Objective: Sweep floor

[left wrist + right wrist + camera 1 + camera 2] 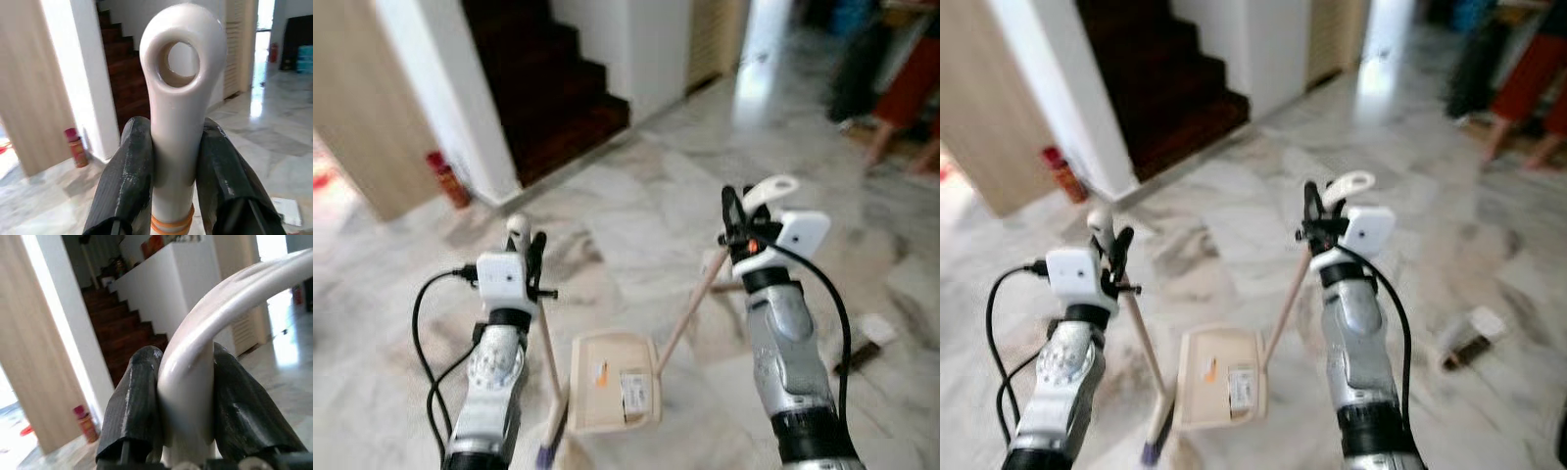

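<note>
Pale marble floor (pixel 636 206) lies below both grippers; the left gripper (pixel 176 161) pinches the white looped top of a wooden-handled broom (pixel 548 352); the right gripper (pixel 188 396) clamps the cream long-handled plastic dustpan (pixel 612 382); both tools look light and stiff, best held high.

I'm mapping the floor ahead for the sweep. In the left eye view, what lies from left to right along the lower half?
Left gripper shut on the pale wooden broom handle → beige plastic dustpan on the marble floor → right gripper shut on the dustpan's white looped handle → small white and dark object lying on the floor.
</note>
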You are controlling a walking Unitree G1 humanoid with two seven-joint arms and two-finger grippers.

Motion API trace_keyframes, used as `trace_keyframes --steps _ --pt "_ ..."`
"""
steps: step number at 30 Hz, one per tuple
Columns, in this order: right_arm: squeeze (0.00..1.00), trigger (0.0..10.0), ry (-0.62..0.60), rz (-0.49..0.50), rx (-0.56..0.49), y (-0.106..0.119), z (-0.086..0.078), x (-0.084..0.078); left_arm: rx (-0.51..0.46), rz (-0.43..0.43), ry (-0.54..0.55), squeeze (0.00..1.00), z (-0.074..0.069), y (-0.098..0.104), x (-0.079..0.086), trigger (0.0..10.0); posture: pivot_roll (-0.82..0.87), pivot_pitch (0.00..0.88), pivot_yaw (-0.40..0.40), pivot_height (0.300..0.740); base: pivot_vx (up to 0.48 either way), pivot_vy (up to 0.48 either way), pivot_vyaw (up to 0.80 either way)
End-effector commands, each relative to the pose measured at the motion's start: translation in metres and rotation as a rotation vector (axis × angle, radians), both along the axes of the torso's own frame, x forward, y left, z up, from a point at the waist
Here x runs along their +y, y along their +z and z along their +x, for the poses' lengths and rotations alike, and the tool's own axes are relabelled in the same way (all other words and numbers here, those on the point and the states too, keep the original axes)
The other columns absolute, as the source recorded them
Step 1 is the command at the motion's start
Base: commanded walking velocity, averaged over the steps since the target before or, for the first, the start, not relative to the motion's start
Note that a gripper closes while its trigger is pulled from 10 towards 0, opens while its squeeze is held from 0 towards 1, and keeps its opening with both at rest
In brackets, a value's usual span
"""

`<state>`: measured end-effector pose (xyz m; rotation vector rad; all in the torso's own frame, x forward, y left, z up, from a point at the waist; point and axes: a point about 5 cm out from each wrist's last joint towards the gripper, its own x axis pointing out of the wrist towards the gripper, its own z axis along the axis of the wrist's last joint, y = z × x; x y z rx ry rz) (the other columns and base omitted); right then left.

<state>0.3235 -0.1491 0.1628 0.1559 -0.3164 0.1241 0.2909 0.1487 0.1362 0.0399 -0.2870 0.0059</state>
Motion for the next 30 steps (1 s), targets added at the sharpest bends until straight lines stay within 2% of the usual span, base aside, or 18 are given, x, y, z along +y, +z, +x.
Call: trace_keyframes --steps 1,11,22,30 --pt "0.0 10.0 0.033 0.021 -0.084 0.02 0.001 0.009 -0.042 0.001 0.01 0.0 -0.001 0.01 0.004 10.0 0.01 0.0 0.037 0.74 0.0 0.0 0.76" --pt "0.0 10.0 0.083 0.025 -0.081 0.019 -0.001 0.019 -0.025 0.017 0.026 0.0 -0.005 0.008 0.008 10.0 0.02 0.0 0.041 0.74 0.0 0.0 0.76" --pt "0.0 10.0 0.079 0.021 -0.081 0.02 -0.003 0.018 -0.019 0.011 0.028 0.0 -0.004 0.01 0.007 10.0 0.02 0.0 0.047 0.74 0.0 0.0 0.76" --pt "0.0 10.0 0.099 0.027 -0.076 0.02 -0.003 0.021 -0.044 0.013 0.063 0.0 -0.005 0.016 0.012 10.0 0.02 0.0 0.042 0.74 0.0 0.0 0.77"
